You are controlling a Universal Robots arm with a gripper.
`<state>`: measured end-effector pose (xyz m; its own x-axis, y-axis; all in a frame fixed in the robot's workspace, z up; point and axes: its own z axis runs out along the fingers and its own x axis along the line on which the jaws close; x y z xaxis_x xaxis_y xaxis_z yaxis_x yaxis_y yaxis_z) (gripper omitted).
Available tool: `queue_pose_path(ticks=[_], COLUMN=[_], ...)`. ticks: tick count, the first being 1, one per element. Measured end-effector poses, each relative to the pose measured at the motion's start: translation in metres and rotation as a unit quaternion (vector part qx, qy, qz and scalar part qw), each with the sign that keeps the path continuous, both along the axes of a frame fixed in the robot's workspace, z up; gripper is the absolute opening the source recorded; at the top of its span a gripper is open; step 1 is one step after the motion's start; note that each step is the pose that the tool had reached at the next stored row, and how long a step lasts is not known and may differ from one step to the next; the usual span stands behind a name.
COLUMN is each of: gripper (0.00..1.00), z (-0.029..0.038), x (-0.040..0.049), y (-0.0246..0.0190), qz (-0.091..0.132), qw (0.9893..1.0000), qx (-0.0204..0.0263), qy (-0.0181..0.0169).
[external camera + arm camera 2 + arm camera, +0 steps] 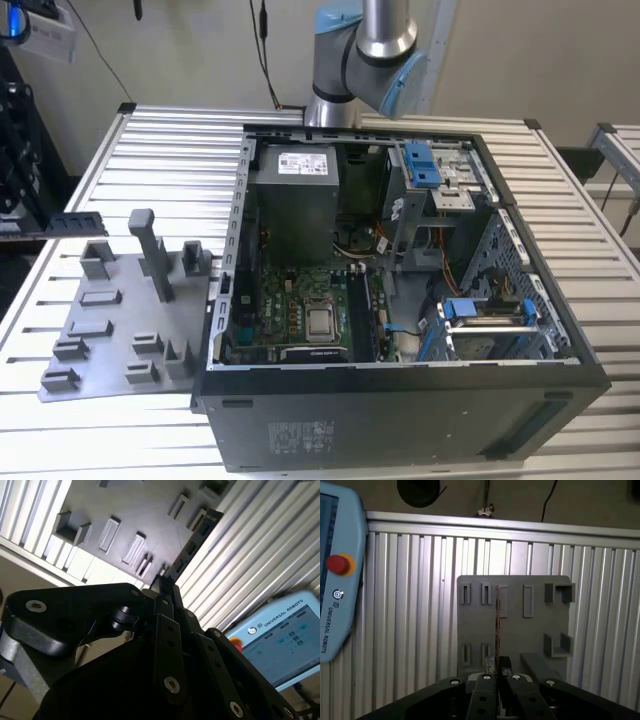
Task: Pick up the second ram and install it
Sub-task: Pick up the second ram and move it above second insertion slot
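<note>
The second ram [497, 625] is a thin dark stick seen edge-on in the first wrist view, standing straight out from my gripper [499, 672], which is shut on its near end. In the second wrist view the ram [192, 542] shows its flat side with chips, reaching from the gripper [165, 586] out over the slatted table. In the exterior view the ram [72, 222] hangs level at that view's far left, just beyond the grey holder plate [110, 340].
The open computer case [400, 420] lies on the slatted table with its green motherboard [300, 300] facing up, at the exterior view's right of the holder plate [520, 630]. A teach pendant [335, 580] lies on the table beside the gripper.
</note>
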<state>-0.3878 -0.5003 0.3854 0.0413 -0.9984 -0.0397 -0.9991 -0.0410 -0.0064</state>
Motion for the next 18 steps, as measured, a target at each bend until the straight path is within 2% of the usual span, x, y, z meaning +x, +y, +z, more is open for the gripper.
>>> queue_pose_path(ticks=[18], gripper=[0.14], z=[0.0238], x=[0.0000], y=[0.0000], qz=[0.000], qw=[1.0000], qx=[0.0000], qy=[0.0000])
